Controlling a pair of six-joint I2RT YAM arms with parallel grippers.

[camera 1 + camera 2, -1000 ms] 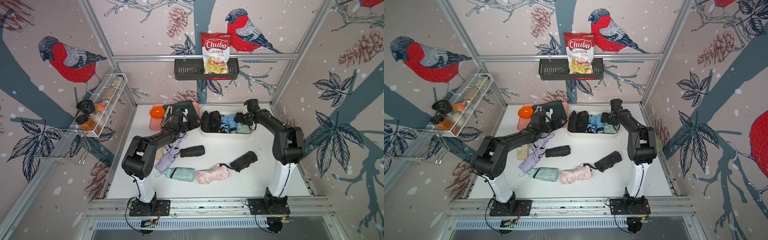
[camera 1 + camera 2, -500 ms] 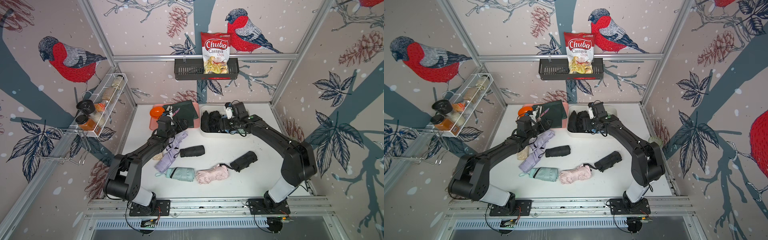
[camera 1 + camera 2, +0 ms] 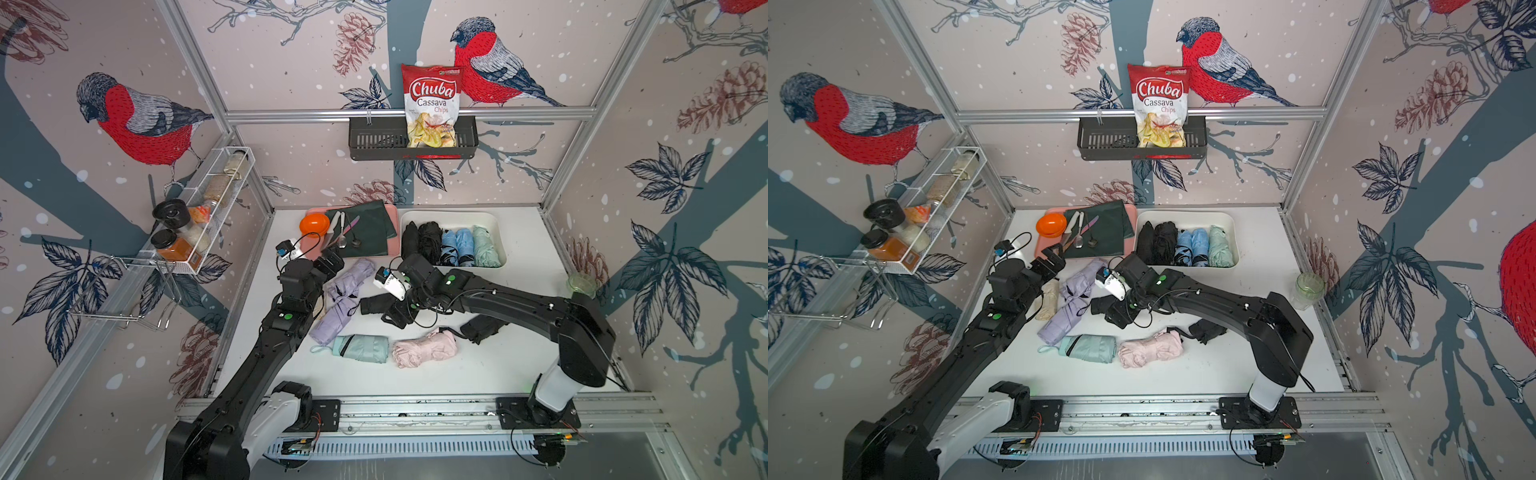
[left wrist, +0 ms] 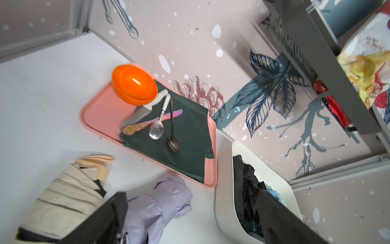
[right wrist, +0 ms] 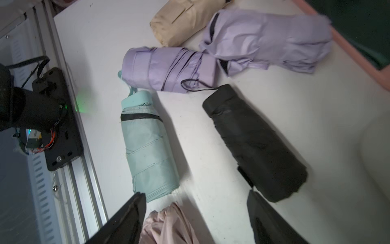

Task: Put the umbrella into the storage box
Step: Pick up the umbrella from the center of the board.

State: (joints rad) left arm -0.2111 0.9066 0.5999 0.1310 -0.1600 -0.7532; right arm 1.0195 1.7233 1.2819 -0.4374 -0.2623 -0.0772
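Right gripper [image 5: 195,194] hovers empty, jaws wide, beside the black umbrella [image 5: 255,143] on the desk.
Reach step: next, lower, close around it, carry it to the storage box [image 3: 457,216].

Bright even light, blurred wrist views

Storage box [image 3: 457,215] holds folded umbrellas [image 3: 484,249]; right gripper [image 3: 394,314] beside black umbrella [image 3: 373,304].

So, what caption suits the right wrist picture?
Open right gripper above black umbrella, mint umbrella and pink umbrella on the table.
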